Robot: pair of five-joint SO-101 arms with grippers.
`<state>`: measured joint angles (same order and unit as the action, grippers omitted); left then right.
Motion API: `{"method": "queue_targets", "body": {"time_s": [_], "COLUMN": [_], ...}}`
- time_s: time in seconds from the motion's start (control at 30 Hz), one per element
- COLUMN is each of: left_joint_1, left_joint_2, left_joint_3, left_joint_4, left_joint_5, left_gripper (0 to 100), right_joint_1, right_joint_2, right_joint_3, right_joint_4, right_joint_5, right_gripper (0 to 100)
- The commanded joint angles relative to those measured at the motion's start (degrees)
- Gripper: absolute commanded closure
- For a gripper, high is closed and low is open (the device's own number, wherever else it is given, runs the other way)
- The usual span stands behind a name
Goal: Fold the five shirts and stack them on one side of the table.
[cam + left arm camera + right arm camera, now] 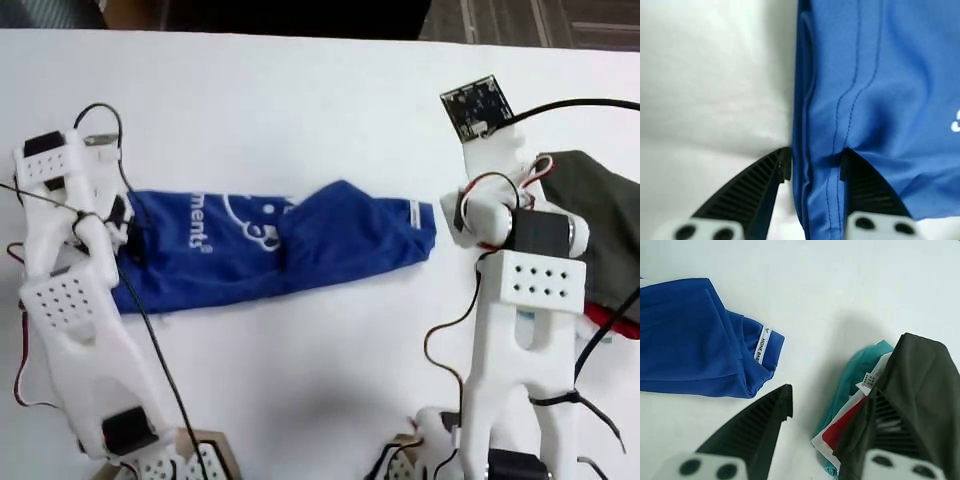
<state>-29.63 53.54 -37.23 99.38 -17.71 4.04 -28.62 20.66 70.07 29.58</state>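
A blue shirt with white print lies folded into a long strip across the middle of the white table. At its hem end my left gripper is open across the blue shirt's layered edge, one finger off the cloth and one pressing into it. My right gripper stands open above bare table between the blue shirt's collar end and a pile of folded shirts. A dark grey shirt tops that pile, over red and teal ones.
The pile sits at the table's right edge, beside the right arm. The left arm stands at the near left. Cables hang by both arms. Bare table stretches behind the blue shirt and in front of it.
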Motion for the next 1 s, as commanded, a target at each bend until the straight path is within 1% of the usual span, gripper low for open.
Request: {"method": "queue_targets", "body": {"time_s": [0.0,0.07,0.1,0.2,0.23,0.27,0.37,0.47,0.67,0.83,0.97], "left_joint_1": [0.6,0.7,0.7,1.0,1.0,1.2,1.2,-0.3,-7.1,-8.7,-7.1], "left_joint_2": [2.2,3.1,3.3,4.4,4.7,4.9,4.8,4.5,3.3,-3.7,-12.0], "left_joint_3": [-4.8,-6.2,-6.3,-6.3,-6.3,-6.3,-6.6,-8.7,-15.1,-14.9,-12.4], "left_joint_4": [1.1,2.2,2.2,2.2,2.2,2.4,2.4,2.5,2.9,3.0,3.0], "left_joint_5": [-0.2,-0.5,-0.6,-1.0,-1.8,-2.2,-2.2,-2.1,-0.4,-0.5,-0.5], "left_gripper": [82,82,84,97,98,97,98,98,98,98,98], "right_joint_1": [-0.2,-0.2,-0.2,0.0,0.0,0.0,0.0,0.0,0.0,0.0,0.0], "right_joint_2": [-2.9,-2.9,-2.9,-2.9,-2.9,-2.9,-2.9,-2.9,-4.3,-10.3,-15.7], "right_joint_3": [-1.8,-1.8,-1.8,-1.8,-1.8,-1.8,-1.8,-1.8,-1.8,-1.8,-1.6], "right_joint_4": [0.2,0.2,0.2,0.2,0.2,0.2,0.4,1.0,2.2,4.2,7.0], "right_joint_5": [0.0,0.0,0.0,0.0,0.0,0.1,0.1,0.1,0.1,0.1,0.4], "right_gripper": [75.1,75.1,75.1,75.1,75.1,75.1,75.1,75.1,75.1,75.1,75.1]}}
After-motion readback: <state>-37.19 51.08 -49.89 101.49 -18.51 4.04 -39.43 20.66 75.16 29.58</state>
